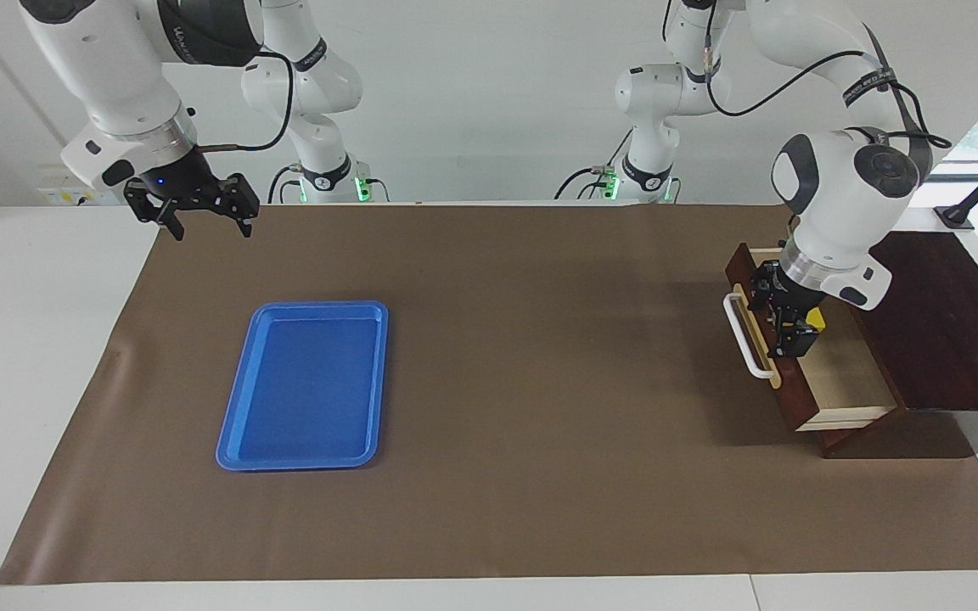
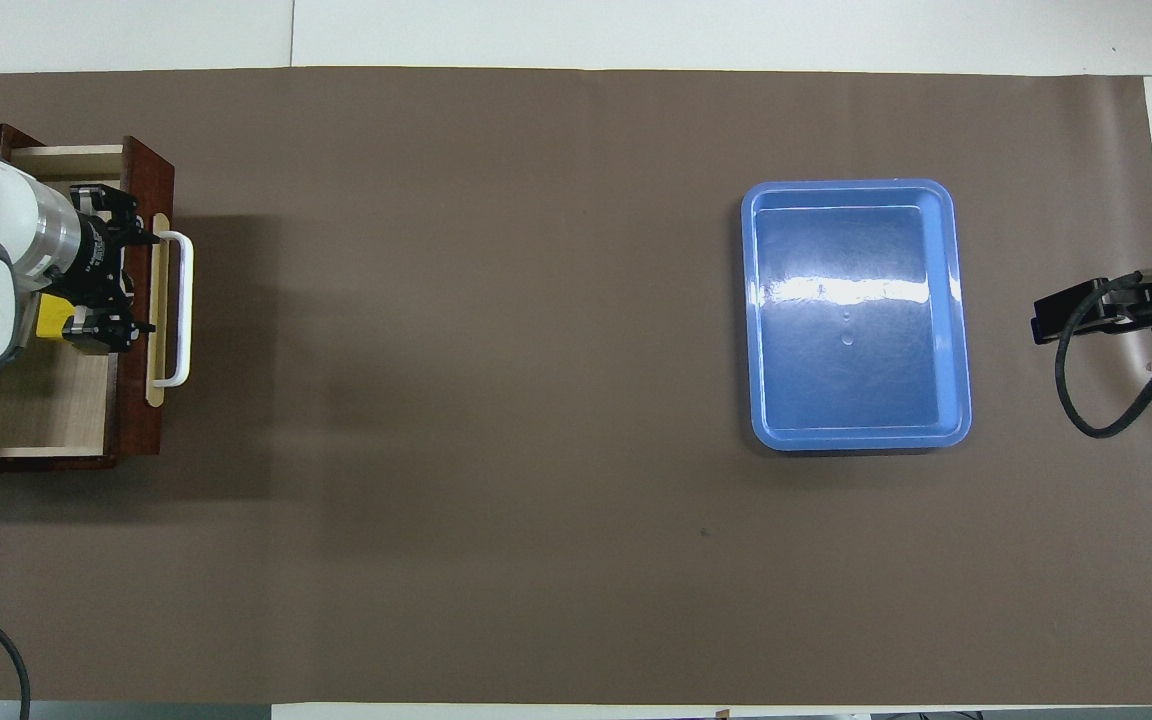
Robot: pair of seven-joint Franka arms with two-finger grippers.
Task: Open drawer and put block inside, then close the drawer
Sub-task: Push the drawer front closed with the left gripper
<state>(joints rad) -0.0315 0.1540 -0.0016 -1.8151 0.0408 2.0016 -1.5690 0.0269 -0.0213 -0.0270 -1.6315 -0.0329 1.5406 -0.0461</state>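
Note:
The dark brown drawer (image 1: 847, 378) stands pulled out of its dark wooden box (image 1: 956, 322) at the left arm's end of the table, its white bar handle (image 1: 746, 338) facing the table's middle. The drawer also shows in the overhead view (image 2: 46, 400). The yellow block (image 1: 814, 318) lies inside the drawer on the pale wood, and shows in the overhead view too (image 2: 50, 318). My left gripper (image 1: 776, 321) is at the drawer's front panel, open, with the block beside it and not between the fingers. My right gripper (image 1: 211, 231) is open and empty, raised over the right arm's end of the table.
A flat blue plastic tray (image 1: 306, 386) lies empty on the brown mat toward the right arm's end; it also shows in the overhead view (image 2: 851, 320). The brown mat (image 1: 540, 382) covers most of the white table.

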